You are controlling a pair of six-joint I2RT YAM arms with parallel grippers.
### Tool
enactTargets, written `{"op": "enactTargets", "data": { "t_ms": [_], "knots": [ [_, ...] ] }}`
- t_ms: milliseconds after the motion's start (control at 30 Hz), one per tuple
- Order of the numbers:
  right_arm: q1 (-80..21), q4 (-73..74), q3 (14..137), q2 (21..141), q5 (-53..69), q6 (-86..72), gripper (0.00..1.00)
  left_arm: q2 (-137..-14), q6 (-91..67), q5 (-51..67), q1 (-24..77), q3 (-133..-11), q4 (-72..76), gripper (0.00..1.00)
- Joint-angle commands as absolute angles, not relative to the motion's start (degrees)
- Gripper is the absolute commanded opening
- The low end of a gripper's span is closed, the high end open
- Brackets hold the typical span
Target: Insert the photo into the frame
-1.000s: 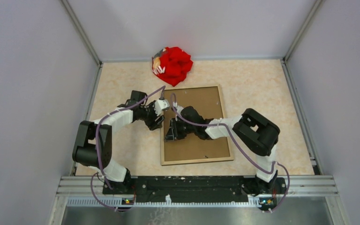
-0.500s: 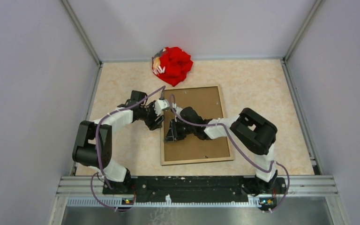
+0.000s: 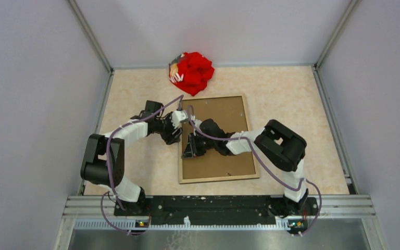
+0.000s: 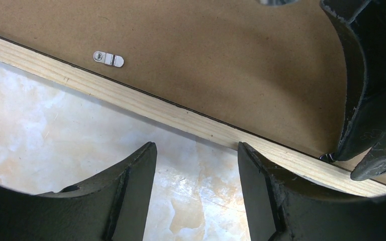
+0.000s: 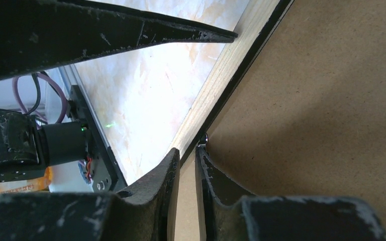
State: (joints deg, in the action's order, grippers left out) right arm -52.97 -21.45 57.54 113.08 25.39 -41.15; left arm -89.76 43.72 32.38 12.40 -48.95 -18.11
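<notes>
Jaws of the right gripper (image 5: pixel 186 150) stand nearly together with a narrow gap between them. The tips are set at the seam between wood and board on the left side of the frame (image 3: pixel 219 178), at a small metal tab (image 5: pixel 203 136). Whether the tab is pinched cannot be determined. The left gripper (image 4: pixel 196 148) is spread wide and holds nothing. It is over the table (image 3: pixel 291 94), just outside that same side of the frame. The frame lies face down near mid-table, light wood back uppermost. The photo (image 3: pixel 224 112) sits inside it, and only its brown board back shows. A silver turn clip (image 4: pixel 108 58) lies on the board beside the wood. A red cloth bundle (image 3: pixel 192 73) rests at the far edge, near the frame's far left corner but apart from it.
</notes>
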Motion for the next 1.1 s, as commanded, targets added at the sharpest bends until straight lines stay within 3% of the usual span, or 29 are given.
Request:
{"op": "enactTargets", "data": {
  "t_ms": [0, 700, 1067],
  "knots": [
    [-53.1, -22.7, 59.6, 113.0, 26.2, -39.9, 0.18, -90.9, 43.4, 33.7, 12.2, -48.8, -17.0, 0.67],
    [-53.0, -19.4, 63.3, 114.0, 29.6, -37.1, 0.15, -91.2, 42.8, 33.4, 12.2, -49.3, -16.9, 0.66],
    [-43.7, -18.9, 62.5, 103.7, 30.6, -37.9, 0.35, -94.0, 35.9, 36.3, 9.3, -56.2, -17.4, 0.66]
  ]
}}
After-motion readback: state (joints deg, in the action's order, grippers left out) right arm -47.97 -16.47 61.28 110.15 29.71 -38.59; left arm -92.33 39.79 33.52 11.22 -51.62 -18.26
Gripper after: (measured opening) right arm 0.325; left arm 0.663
